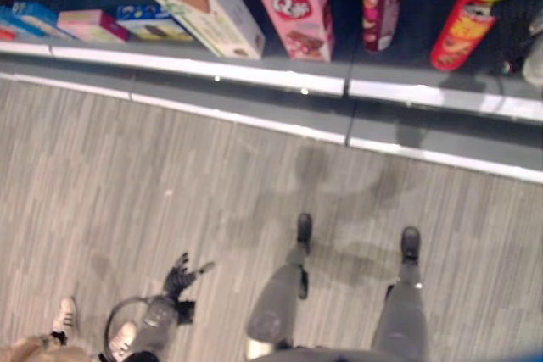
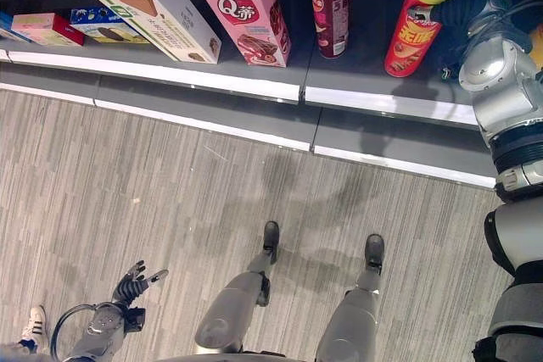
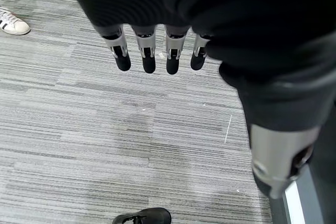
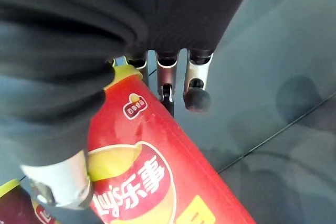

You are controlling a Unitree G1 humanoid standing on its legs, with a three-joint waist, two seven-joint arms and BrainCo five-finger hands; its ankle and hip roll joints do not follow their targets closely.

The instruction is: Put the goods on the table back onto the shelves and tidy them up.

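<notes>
A red chip can [image 2: 416, 27] with a yellow lid stands slightly tilted at the right end of the low grey shelf [image 2: 212, 79]. My right hand [image 2: 465, 4] reaches in beside its top. In the right wrist view the can [image 4: 152, 171] lies between the thumb and the half-curled fingers [image 4: 197, 94]. My left hand [image 2: 136, 282] hangs low over the floor at the lower left, its fingers [image 3: 148, 59] spread and holding nothing.
Left of the red can the shelf holds a dark red can [image 2: 329, 6], a pink box [image 2: 246, 10], a long white box [image 2: 144, 2] lying askew, and small flat boxes [image 2: 42, 28]. A person's white shoes [image 3: 13, 23] stand on the grey carpet near my left hand.
</notes>
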